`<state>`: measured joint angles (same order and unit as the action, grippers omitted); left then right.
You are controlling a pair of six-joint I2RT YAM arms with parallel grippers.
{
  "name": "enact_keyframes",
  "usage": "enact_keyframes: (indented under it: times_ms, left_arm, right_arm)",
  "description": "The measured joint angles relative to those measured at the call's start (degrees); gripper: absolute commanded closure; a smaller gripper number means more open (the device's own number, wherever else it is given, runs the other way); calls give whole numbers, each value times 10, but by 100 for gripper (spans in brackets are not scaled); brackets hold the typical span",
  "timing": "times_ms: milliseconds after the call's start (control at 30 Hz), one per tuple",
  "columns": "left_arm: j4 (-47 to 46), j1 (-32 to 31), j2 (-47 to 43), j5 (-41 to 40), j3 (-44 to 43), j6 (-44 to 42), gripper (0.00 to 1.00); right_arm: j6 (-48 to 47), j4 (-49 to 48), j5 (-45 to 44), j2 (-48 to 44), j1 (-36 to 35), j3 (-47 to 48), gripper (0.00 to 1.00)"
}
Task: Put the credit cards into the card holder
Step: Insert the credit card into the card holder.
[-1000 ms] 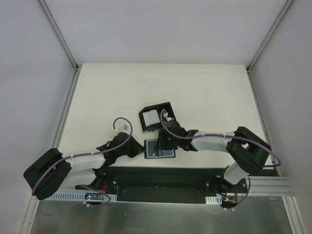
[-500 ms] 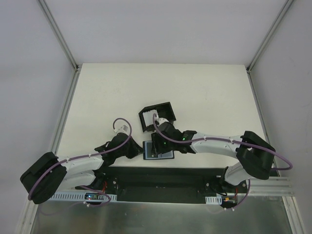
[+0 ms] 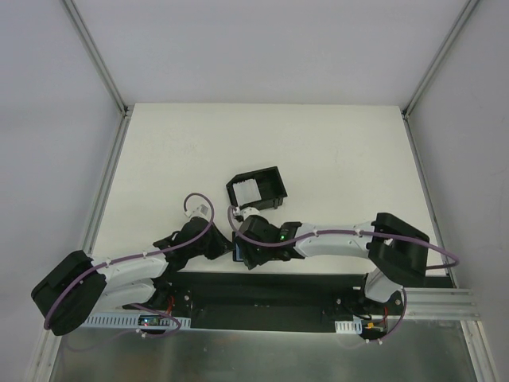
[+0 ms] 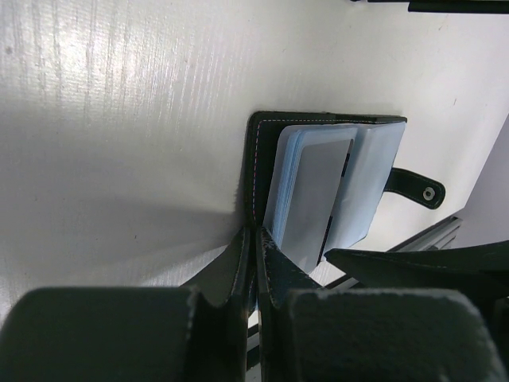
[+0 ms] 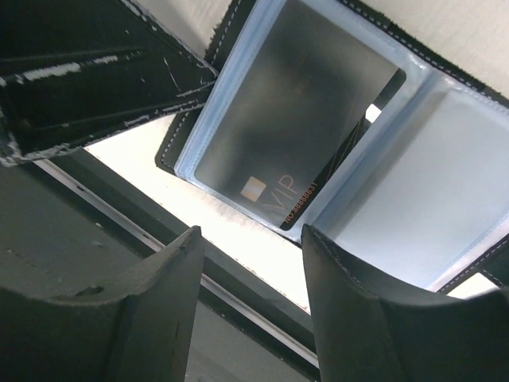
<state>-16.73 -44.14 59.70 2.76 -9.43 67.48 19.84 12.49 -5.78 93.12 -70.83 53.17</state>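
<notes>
From above, the card holder [image 3: 237, 254] lies open at the counter's [image 3: 318, 151] near edge, mostly covered by the right hand [image 3: 250, 253], with the left hand [image 3: 223, 247] at its side. The pale credit cards [image 3: 248, 191] sit in a black box [image 3: 270, 185] just behind. The left wrist view shows that hand's fingers [image 4: 227, 274] pinched together on the holder's black cover edge, with bluish sleeves [image 4: 374, 183] beyond and a dark card [image 4: 318, 191] in one. In the right wrist view, its fingers [image 5: 159, 294] are spread apart above the sleeved card, gripping nothing.

Open card holder [image 4: 318, 183] at the near edge of the table [image 3: 159, 159], between the two arms.
The left gripper [image 4: 253, 239] pinches its left edge, the right gripper [image 5: 250, 263] is above it, one card [image 5: 294, 135] lies in its sleeve. The box [image 3: 272, 189] just behind holds the credit cards [image 3: 246, 191].
</notes>
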Motion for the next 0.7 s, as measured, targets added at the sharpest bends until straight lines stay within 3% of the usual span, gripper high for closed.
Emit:
enact_keyframes:
  times_ms: [700]
  left_arm:
    - [0,0,0,0,0,0,100]
  right_arm:
    - [1,57,-124,43,-38,41,41]
